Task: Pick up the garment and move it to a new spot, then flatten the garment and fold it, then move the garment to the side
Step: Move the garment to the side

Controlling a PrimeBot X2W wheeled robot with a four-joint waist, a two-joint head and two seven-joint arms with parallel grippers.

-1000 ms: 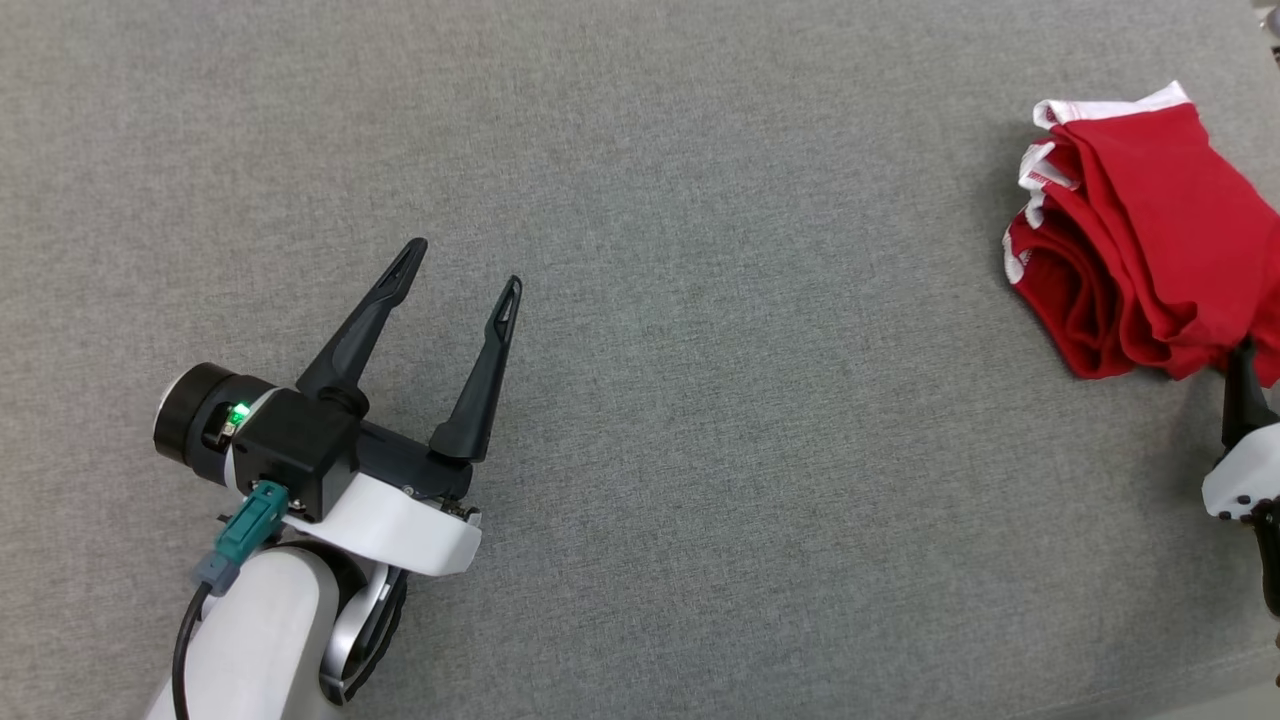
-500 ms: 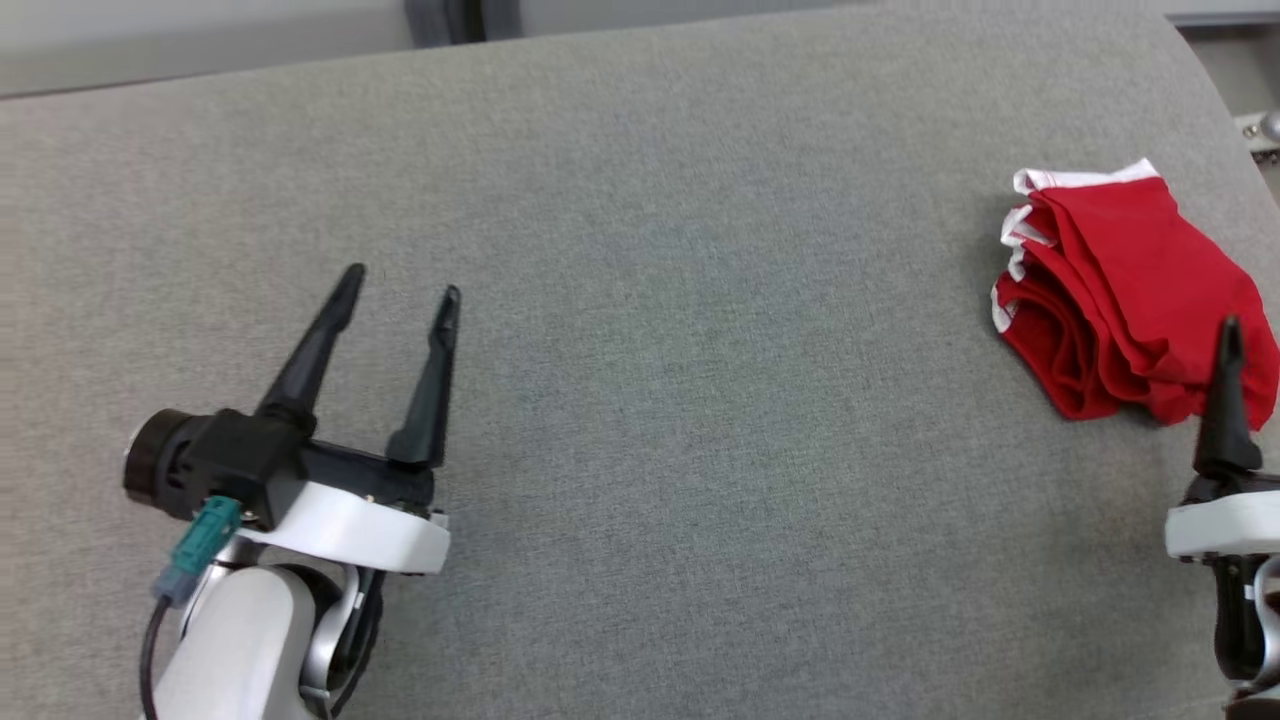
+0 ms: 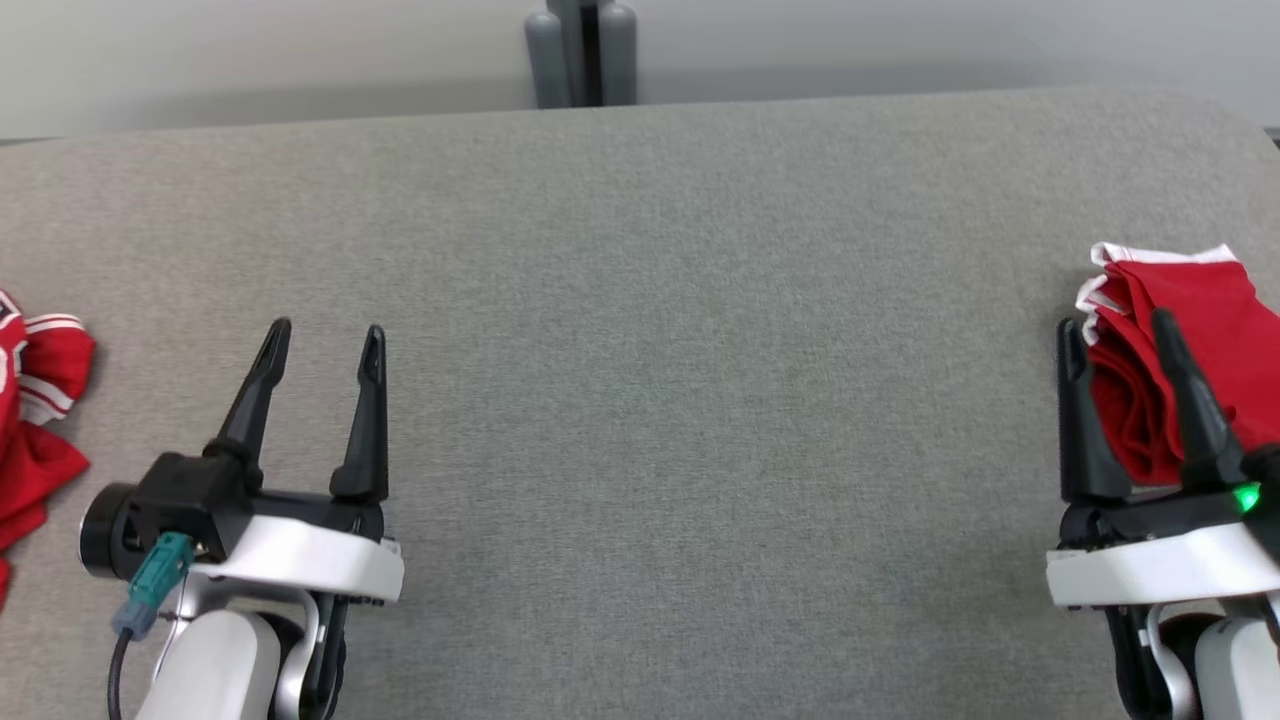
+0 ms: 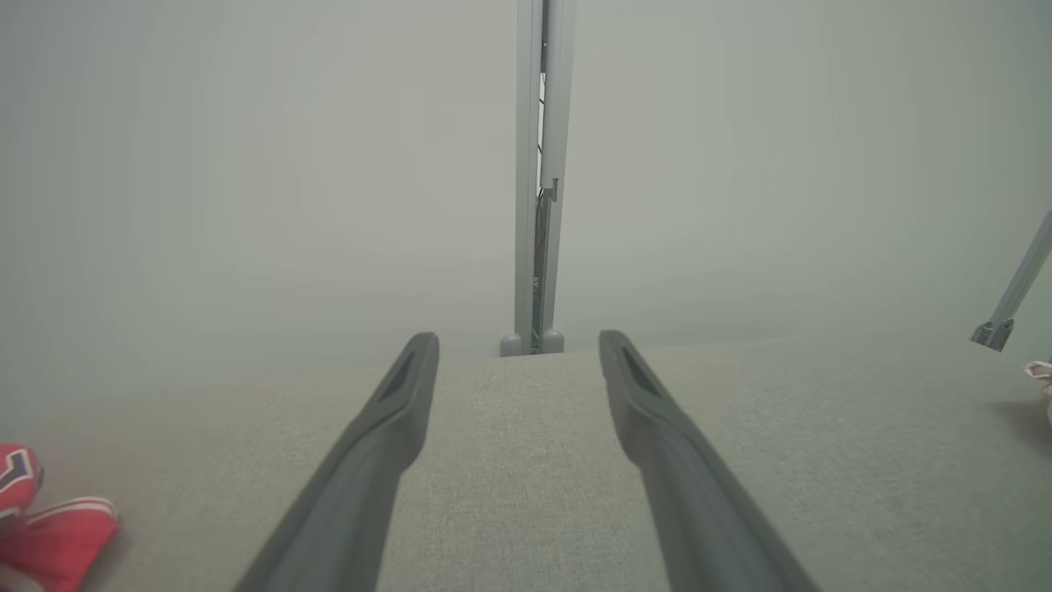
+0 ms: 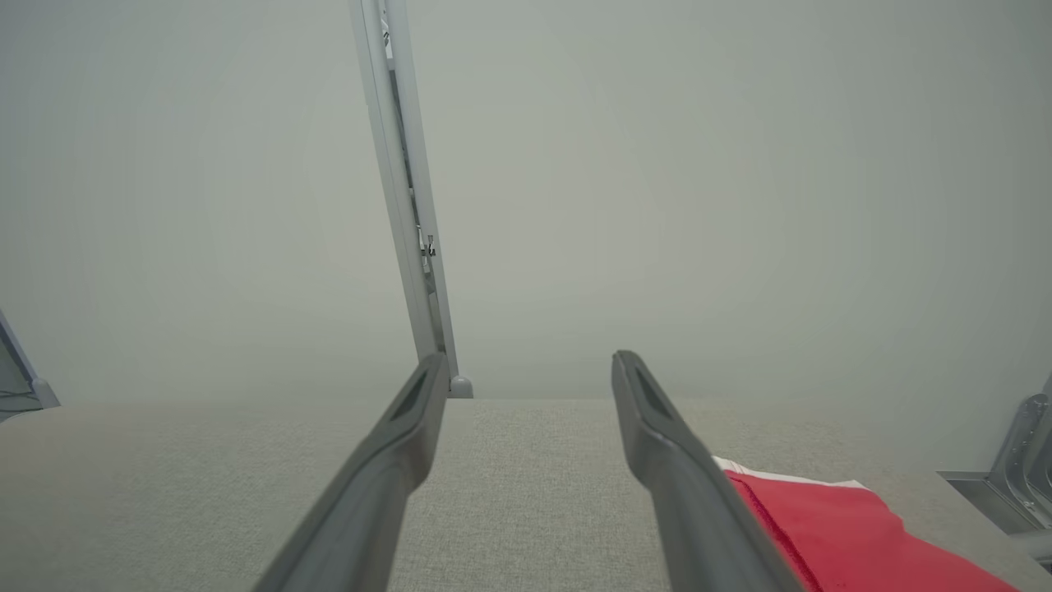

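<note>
lying at the far right of the grey worktop [image 3: 700,350], the folded red shirt [image 3: 1225,320] is cut off by the edge of the head view. its near part is hidden behind the outer finger of the right pincer [image 3: 1114,320]. a white hem shows along its top, and stacked red folds face the middle of the worktop. from the head view it is hard to say whether that finger touches the cloth or just passes above it; probably it hangs clear. the right wrist view shows the shirt low on the right, just beside that finger, with its lower part out of frame.

a second shirt [image 3: 55,365], red with red-white striped trim, lies crumpled at the far left. most of it is out of frame, and only a scrap of dark, white-edged marking can be made out in the left wrist view. both wrist views are pale and hazy, so little more than the grey post [image 3: 580,55] behind the far edge stands out.

both forearms rise from the lower corners, and the pincers point away towards the far edge, lying low over the cloth surface. the left pincer [image 3: 327,328] is spread wide and holds nothing, well apart from either shirt. the right pincer is spread wide too, with red folds showing between its fingers in the head view. a green light glows on its wrist.
</note>
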